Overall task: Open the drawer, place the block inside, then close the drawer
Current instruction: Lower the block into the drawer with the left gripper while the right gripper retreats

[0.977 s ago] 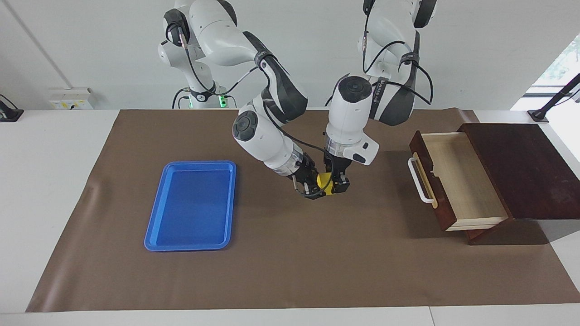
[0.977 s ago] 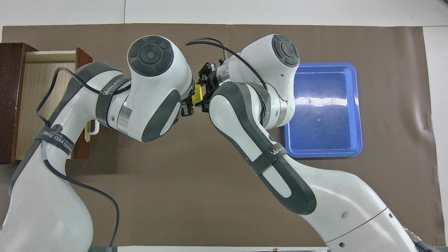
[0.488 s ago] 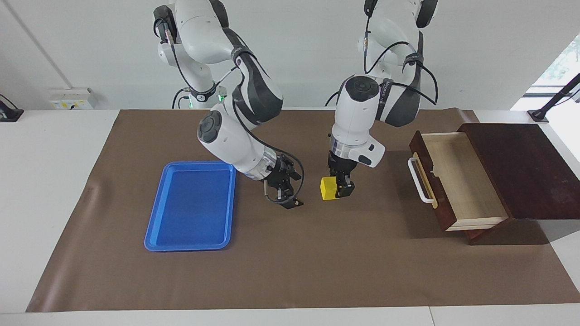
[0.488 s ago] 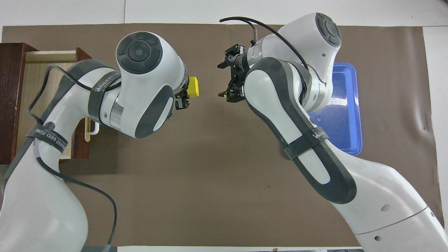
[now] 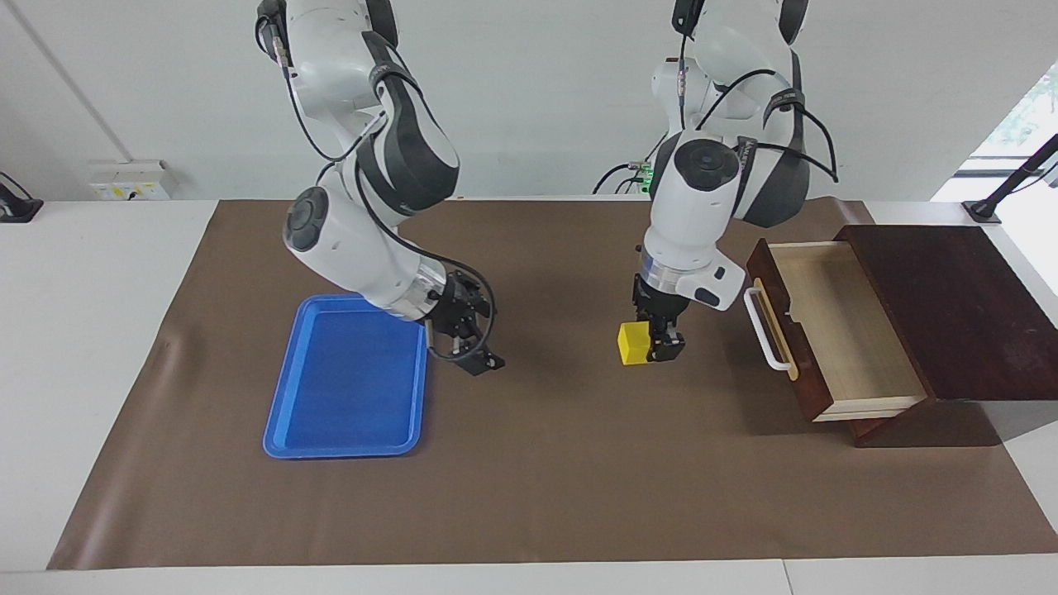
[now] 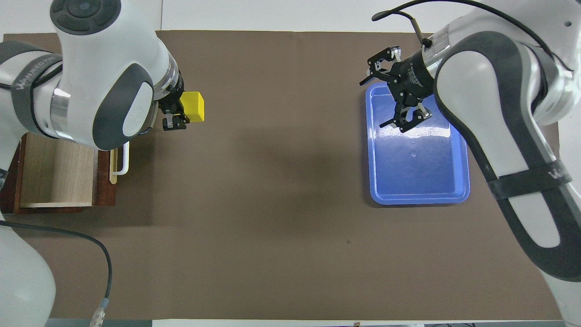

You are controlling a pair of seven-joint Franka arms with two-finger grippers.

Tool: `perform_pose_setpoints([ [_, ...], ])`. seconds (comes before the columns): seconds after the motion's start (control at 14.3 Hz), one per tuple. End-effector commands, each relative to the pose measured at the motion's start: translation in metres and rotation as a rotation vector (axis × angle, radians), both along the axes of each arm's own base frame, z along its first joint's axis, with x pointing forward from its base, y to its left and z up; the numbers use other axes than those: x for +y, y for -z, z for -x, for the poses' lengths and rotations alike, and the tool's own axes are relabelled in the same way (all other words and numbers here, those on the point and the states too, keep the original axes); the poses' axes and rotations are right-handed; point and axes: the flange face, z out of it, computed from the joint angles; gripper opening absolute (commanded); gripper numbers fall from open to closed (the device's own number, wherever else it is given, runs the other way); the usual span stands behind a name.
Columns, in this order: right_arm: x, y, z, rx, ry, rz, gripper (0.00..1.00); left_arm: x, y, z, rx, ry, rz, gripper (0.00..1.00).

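Block, small and yellow, hangs pinched in the left claw at centre-right of the facing frame, lifted over the brown surface. The drawer stands pulled open at the right of that frame, its pale inside bare, its white handle just right of the claw. So the carry runs rightward, over the handle; the left arm is plainly nearer. The right claw, fingers spread and empty, hangs by the blue tray.
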Motion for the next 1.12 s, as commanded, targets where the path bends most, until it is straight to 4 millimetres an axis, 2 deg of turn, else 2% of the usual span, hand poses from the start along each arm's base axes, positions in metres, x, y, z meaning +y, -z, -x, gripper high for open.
perform_pose_setpoints([
  [0.0, -0.046, -0.029, 0.026, -0.063, -0.271, 0.083, 1.0, 0.034, -0.022, 0.001, 0.021, 0.02, -0.03, 0.0],
  [0.14, -0.079, -0.049, 0.047, -0.084, -0.44, 0.153, 1.0, 0.075, -0.04, -0.001, 0.015, 0.042, -0.031, 0.0],
  [0.35, -0.127, -0.074, 0.084, -0.161, -0.686, 0.215, 1.0, 0.166, -0.049, -0.003, 0.037, 0.051, -0.014, 0.0],
  [0.42, -0.141, -0.079, 0.093, -0.171, -0.739, 0.222, 1.0, 0.194, -0.052, -0.001, 0.037, 0.059, -0.008, 0.0],
  [0.56, -0.164, -0.088, 0.107, -0.198, -0.823, 0.218, 1.0, 0.233, -0.044, 0.003, 0.045, 0.1, -0.001, 0.0],
  [0.77, -0.176, -0.076, 0.125, -0.18, -0.915, 0.216, 1.0, 0.273, -0.021, 0.014, -0.016, 0.134, 0.005, 0.0],
  [0.91, -0.168, -0.07, 0.131, -0.158, -0.944, 0.219, 1.0, 0.277, 0.009, 0.021, -0.041, 0.145, 0.005, 0.0],
  [1.05, -0.162, -0.071, 0.132, -0.147, -0.968, 0.239, 1.0, 0.278, 0.028, 0.026, -0.029, 0.151, 0.007, 0.0],
])
